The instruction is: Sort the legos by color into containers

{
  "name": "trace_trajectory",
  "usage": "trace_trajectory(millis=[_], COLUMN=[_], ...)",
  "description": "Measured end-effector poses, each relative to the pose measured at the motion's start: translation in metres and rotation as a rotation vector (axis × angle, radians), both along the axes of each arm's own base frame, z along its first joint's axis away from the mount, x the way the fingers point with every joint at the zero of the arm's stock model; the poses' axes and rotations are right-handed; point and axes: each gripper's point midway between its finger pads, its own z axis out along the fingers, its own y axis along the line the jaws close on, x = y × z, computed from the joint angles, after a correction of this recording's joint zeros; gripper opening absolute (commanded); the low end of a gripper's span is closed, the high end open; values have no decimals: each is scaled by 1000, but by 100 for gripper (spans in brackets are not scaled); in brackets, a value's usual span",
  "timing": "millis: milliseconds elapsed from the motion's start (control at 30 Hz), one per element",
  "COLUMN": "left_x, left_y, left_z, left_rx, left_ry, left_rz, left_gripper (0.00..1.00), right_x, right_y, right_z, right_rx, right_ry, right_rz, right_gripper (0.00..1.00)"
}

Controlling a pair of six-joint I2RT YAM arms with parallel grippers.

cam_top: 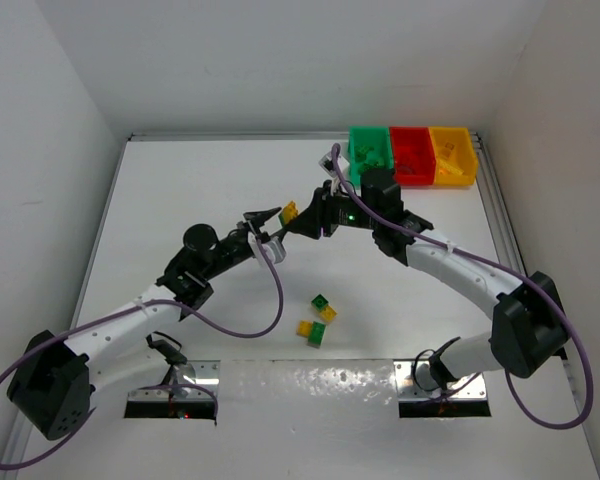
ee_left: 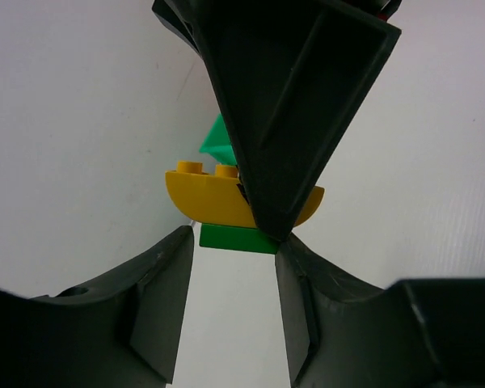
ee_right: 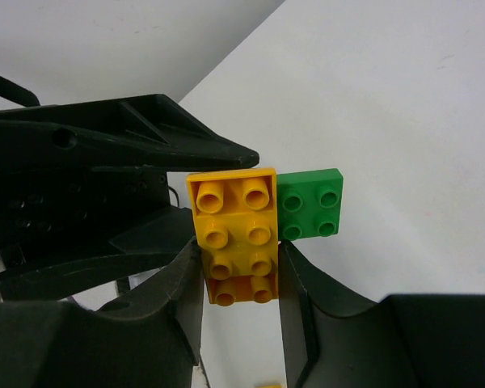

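Split at 7 o'clock of bins [cam_top: 412,180].
Yellow brick [ee_right: 233,242] is clamped by right gripper [ee_right: 238,259]; left gripper [ee_left: 234,238] grip cannot be told. Green brick [ee_right: 309,204]: straight pull advised.

Top camera looked down from 6 o'clock; opposed wrist cameras both closely faced the yellow brick [ee_left: 206,198] [ee_right: 230,226].

Bright, even light falls from above on the white table [cam_top: 180,200], leaving only faint, soft shadows under the arms and a patchy glare on the shiny strip [cam_top: 310,378] at its near edge. In both wrist views the yellow brick [ee_right: 234,234] is sharp, while the dark fingers [ee_right: 174,319] nearest the lens are blurred and shaded.
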Motion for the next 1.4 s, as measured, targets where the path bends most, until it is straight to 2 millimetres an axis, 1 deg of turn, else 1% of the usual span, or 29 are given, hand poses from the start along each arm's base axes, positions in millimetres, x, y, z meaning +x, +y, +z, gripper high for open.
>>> trace_trajectory(millis=[133, 267, 367, 400, 433, 467, 500, 700, 833, 933, 1000, 1100, 1200, 1333, 1400], left_x=[1, -1, -2, -2, -3, -3, -3, -3, -1, 0, 2, 4, 3, 4, 4], left_y=[-2, -4, -4, -4, -5, -5, -5, -5, -1, 2, 10, 21, 29, 34, 35], left_z=[-3, -6, -6, -6, -6, -6, -6, -9, -15, -26, -40, -62, -75, -79, -80], left_rx=[16, 27, 36, 39, 41, 43, 45, 69, 103, 132, 165, 213, 244, 245, 236], left_ry=[26, 29, 18, 15, 12, 10, 9, -2, -14, -15, 6, 50, 76, 102, 122], left_rz=[-8, -23, -32, -34, -35, -35, -36, -43, -25, 2, 41, 89, 119, 149, 157], left_gripper=[35, 34, 25, 19, 16, 11, 0, 0, 0, 0, 0, 0, 0, 0, 0], right_x=[1, 0, -1, -1, -1, -2, -2, -3, -4, -5, -4, 1, 8, 21, 32], right_y=[-1, -3, -3, -4, -4, -4, -4, -4, -6, -9, -13, -20, -29, -43, -55], right_z=[-1, -2, -2, -2, -2, -2, -2, -5, -11, -19, -22, -20, -15, -11, -12], right_rx=[-11, -20, -23, -23, -24, -24, -25, -34, -57, -99, -124, -144, -151, -183, -212], right_ry=[-21, -15, -15, -16, -16, -15, -15, -4, 2, 6, 10, 3, -16, -30, -25], right_rz=[1, 0, 2, 2, 2, 3, 3, 5, 0, -7, -16, -41, -77, -146, -204], right_gripper=[0, 0, 0, 0, 0, 0, 0, 0, 0, 0, 0, 0, 0, 0, 0])
